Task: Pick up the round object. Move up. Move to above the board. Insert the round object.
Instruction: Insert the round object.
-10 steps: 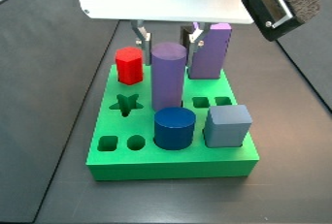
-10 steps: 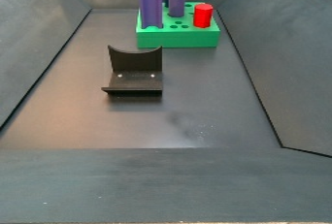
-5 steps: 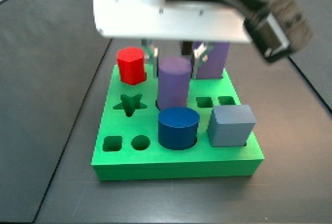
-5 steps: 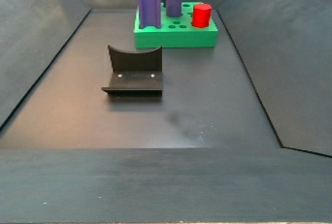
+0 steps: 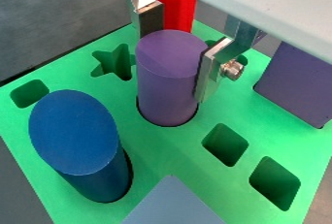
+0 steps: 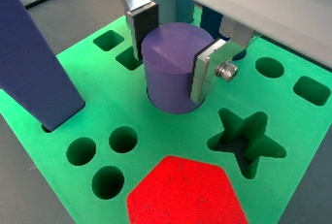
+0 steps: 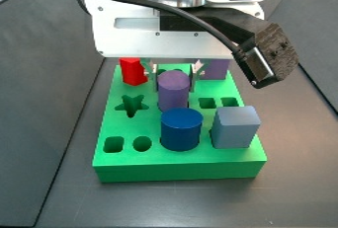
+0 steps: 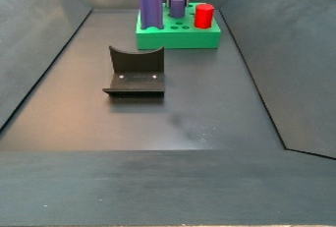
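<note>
The round object (image 5: 166, 82) is a purple cylinder standing upright, its lower end sunk in a round hole of the green board (image 5: 195, 160). In both wrist views my gripper (image 5: 180, 58) is shut on it, one silver finger on each side near the top (image 6: 174, 68). A side view shows the gripper (image 7: 175, 73) low over the board (image 7: 179, 161), with the round object (image 7: 172, 92) between its fingers. The board (image 8: 182, 40) sits at the far end of the floor.
On the board stand a wide blue cylinder (image 7: 180, 130), a grey-blue block (image 7: 232, 127), a red piece (image 7: 132, 70) and a tall lilac block (image 7: 216, 69). A star hole (image 7: 128, 105) and small holes are open. The fixture (image 8: 134, 72) stands mid-floor.
The gripper has come down with the round object, which has sunk lower into its hole. The other pieces have not moved.
</note>
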Motion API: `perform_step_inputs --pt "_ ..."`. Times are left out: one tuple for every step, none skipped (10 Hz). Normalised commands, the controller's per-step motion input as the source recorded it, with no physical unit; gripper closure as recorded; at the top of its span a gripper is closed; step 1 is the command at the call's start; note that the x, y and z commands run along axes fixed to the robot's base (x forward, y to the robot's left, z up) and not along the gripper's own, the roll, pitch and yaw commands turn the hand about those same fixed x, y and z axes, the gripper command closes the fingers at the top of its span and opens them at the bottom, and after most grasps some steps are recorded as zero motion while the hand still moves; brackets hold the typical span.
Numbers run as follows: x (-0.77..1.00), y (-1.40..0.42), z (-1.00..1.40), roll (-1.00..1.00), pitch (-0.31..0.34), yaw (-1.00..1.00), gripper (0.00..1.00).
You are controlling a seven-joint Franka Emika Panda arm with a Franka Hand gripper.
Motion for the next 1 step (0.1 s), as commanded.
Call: perform_step_inputs --pt "0.00 0.00 0.00 0.00 0.000 0.00 1.00"
